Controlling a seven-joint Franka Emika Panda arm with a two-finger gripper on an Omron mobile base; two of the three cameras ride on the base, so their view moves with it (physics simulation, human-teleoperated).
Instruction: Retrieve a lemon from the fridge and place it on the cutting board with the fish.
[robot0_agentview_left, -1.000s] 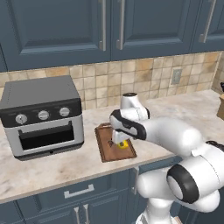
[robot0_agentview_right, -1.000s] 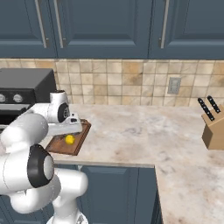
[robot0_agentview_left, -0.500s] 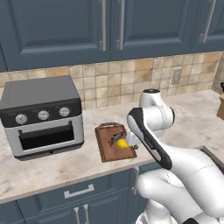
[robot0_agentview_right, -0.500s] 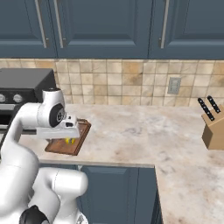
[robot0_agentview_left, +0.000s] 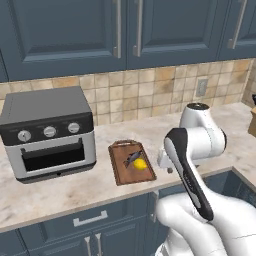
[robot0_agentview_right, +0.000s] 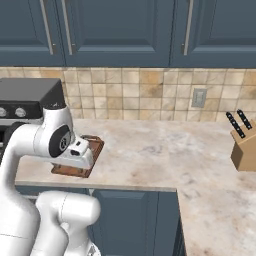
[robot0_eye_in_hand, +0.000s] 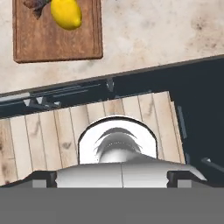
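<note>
The reddish-brown cutting board (robot0_agentview_left: 124, 172) lies on the counter to the right of the oven. The yellow lemon (robot0_agentview_left: 140, 164) rests on it, touching the small dark fish (robot0_agentview_left: 132, 157). The hand view has the lemon (robot0_eye_in_hand: 66, 13) at the top left on the board (robot0_eye_in_hand: 57, 41), with the fish's tail (robot0_eye_in_hand: 34, 4) beside it. My gripper (robot0_agentview_left: 164, 161) hangs open over the counter's front edge, just right of the board and apart from the lemon, holding nothing. From the right, the hand (robot0_agentview_right: 79, 153) covers part of the board (robot0_agentview_right: 95, 145). The fridge is out of view.
A grey toaster oven (robot0_agentview_left: 47, 132) stands left of the board. A knife block (robot0_agentview_right: 243, 145) sits at the counter's far right. Navy upper cabinets (robot0_agentview_left: 120, 30) hang above the tiled wall. Below the counter edge (robot0_eye_in_hand: 131, 72) lies wooden floor (robot0_eye_in_hand: 48, 131).
My hand has drawn back from over the board, toward the counter's front edge and to the right. The lemon stays on the board beside the fish.
</note>
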